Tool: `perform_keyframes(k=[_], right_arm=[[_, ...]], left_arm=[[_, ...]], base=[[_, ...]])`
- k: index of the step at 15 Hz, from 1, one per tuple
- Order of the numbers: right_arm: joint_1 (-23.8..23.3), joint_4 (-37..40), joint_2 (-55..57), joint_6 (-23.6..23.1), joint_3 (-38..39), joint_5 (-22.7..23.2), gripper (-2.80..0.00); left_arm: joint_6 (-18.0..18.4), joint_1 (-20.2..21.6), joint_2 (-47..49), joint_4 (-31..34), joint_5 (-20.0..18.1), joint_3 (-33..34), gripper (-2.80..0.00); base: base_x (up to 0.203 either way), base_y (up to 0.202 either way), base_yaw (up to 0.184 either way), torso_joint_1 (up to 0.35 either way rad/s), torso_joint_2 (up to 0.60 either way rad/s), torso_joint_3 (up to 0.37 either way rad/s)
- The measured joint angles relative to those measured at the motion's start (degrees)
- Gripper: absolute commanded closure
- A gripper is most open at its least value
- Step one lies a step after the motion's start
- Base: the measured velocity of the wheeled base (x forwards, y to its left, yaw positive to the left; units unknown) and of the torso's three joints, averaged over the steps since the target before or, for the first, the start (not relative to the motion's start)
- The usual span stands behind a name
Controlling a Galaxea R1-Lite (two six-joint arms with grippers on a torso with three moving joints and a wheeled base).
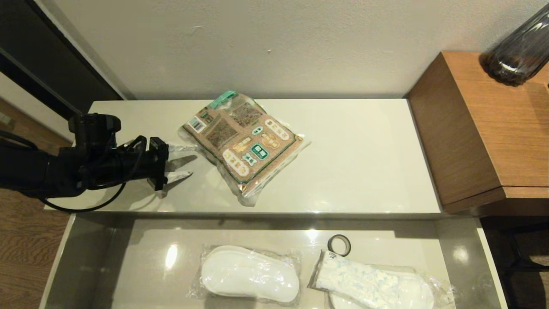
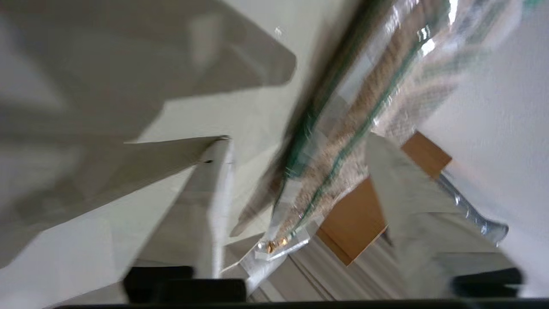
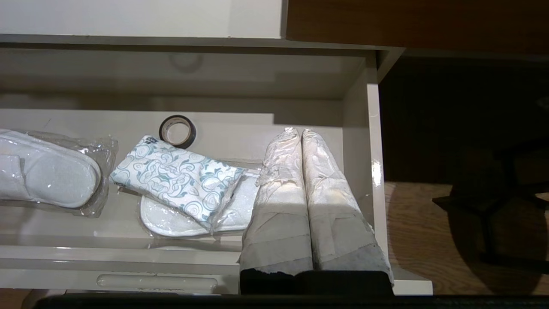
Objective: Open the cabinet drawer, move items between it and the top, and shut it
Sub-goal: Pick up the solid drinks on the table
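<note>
Although it lies flat on the top [image 1: 364,163] of the cabinet, the brown-and-green packet [image 1: 242,143] looks full and fairly heavy, its clear plastic wrap slick and likely to slide on the glossy slab; the crimped edge or the corner at seven o'clock would give the surest hold. Its green tab [image 1: 223,98] points toward the wall at twelve o'clock. At nine o'clock from it, the left gripper [image 1: 182,168] sits level over the top, fingers [image 2: 214,189] parted partway and holding nothing, tips just short of the wrap's fringe. Toward six o'clock the cabinet drawer [image 1: 85,257] stands open, holding the soft white patterned pack [image 3: 176,178] resting across one bagged slipper [image 3: 171,219], another slipper [image 1: 248,274] at its nine o'clock, and a dark tape ring [image 1: 339,245]. The right gripper [image 3: 302,137] hangs above the drawer's right end, fingers pressed together, empty.
</note>
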Motion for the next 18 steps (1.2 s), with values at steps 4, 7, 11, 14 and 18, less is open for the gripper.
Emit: perform_keyframes(k=[4,7,11,14,18], right_arm=[[0.0,0.0,0.0,0.01,-0.02,0.0,0.0],[0.02,0.0,0.0,0.0,-0.02,0.0,0.0],[0.02,0.0,0.0,0.0,-0.05,0.0,0.0],[0.0,0.0,0.0,0.02,-0.05,0.0,0.0],[0.0,0.0,0.0,0.02,-0.05,-0.02,0.0]], left_arm=[[-3.24,-1.88,-1.67,-10.7,-0.05,3.87,-2.8],[-7.13,-3.61,-2.43,-16.57,0.09,4.81,-2.8],[-8.14,-5.3,-0.16,-21.9,0.39,5.42,-2.8],[-8.03,-5.64,1.47,-23.34,0.52,5.66,-2.8],[-8.0,-5.75,2.42,-23.54,0.8,5.74,-2.8]], base=[[0.0,0.0,0.0,0.0,0.0,0.0],[0.0,0.0,0.0,0.0,0.0,0.0],[0.0,0.0,0.0,0.0,0.0,0.0],[0.0,0.0,0.0,0.0,0.0,0.0],[0.0,0.0,0.0,0.0,0.0,0.0]])
